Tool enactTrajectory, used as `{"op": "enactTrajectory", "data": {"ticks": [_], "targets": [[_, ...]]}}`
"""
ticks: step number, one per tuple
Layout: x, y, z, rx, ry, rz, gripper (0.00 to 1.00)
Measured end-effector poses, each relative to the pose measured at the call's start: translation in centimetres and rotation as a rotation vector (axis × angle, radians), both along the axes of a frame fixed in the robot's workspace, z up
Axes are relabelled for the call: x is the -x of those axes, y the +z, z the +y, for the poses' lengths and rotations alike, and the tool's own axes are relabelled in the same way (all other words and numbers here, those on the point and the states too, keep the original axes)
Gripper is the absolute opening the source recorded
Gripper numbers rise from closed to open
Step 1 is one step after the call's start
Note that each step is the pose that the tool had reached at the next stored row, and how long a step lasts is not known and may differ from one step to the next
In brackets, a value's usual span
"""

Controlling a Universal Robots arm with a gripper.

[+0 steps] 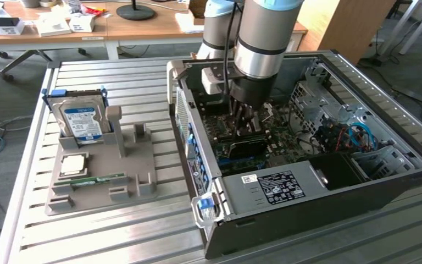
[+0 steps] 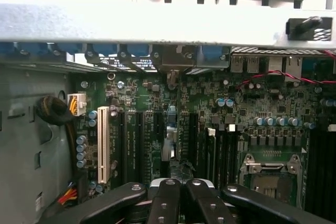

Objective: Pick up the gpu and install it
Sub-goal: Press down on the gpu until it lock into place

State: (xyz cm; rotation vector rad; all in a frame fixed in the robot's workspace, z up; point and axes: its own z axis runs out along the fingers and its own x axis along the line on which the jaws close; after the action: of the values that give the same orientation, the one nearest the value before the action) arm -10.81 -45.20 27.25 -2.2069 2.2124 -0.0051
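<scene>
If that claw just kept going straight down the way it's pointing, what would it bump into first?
Most likely the motherboard inside the open computer case, around its expansion slots. The shut gripper points straight at them, though the gap is hard to judge.

Lab: robot arm [image 1: 259, 38], slatted bench [image 1: 123, 231], desks [image 1: 64, 27].

Matt metal case [image 1: 387, 181], glossy black plastic claw [image 2: 180, 203].

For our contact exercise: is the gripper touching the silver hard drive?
Apart. The exterior view shows the gripper inside the open computer case, while the hard drive stands in the grey holder at that view's left.
</scene>
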Motion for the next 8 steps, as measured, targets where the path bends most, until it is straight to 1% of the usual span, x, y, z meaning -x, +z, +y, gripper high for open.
{"op": "enactTrajectory", "data": {"ticks": [1,6,8], "targets": [[0.00,-0.13,0.02,0.0000,0.000,0.0000,0.11],[0.01,-0.18,0.03,0.0000,0.000,0.0000,0.11],[0.01,-0.40,0.03,-0.0002,0.000,-0.0001,0.11]]}}
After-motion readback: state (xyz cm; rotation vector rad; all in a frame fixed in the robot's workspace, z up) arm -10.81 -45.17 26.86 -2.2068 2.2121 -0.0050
